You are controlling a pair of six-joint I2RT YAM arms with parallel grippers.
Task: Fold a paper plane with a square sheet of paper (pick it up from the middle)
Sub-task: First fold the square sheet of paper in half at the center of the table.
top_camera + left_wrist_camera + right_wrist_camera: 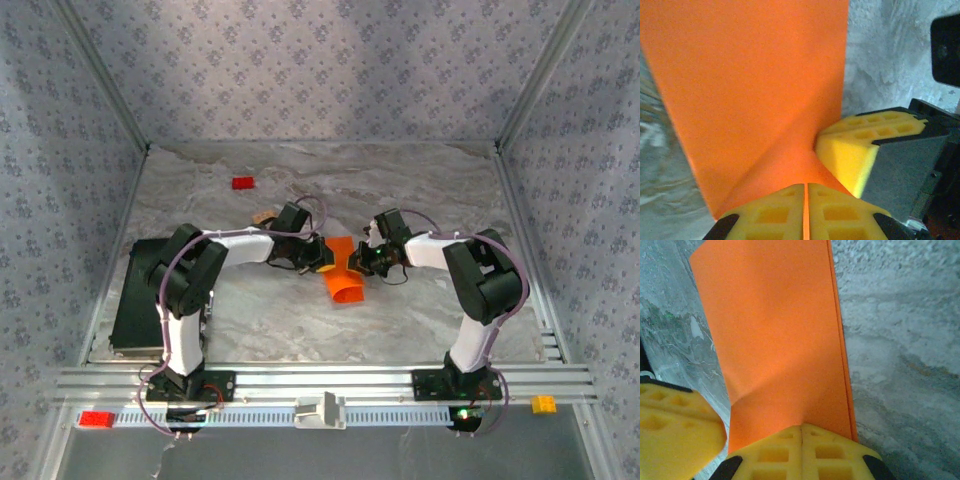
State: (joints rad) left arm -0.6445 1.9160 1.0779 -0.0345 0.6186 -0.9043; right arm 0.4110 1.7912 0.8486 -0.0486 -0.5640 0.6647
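Note:
The square sheet of paper [346, 278] is bright orange, folded over on itself, and lies between both grippers on the middle of the table. My left gripper [322, 256] is slightly open at its left edge. In the left wrist view the yellow pads [775, 212] stand slightly apart with a thin strip of the paper [750, 90] seen between them. My right gripper [363, 262] is shut on the opposite edge. In the right wrist view its gripper [801, 430] clamps the paper [780, 335], whose doubled layers show along the right edge. The two grippers sit very close together.
A small red block [242, 183] lies at the back left and a tan block [263, 217] just behind the left wrist. A black box [140, 290] stands left of the left arm. A red block [97, 419], a white piece [320, 410] and a yellow block [543, 404] lie by the front rail.

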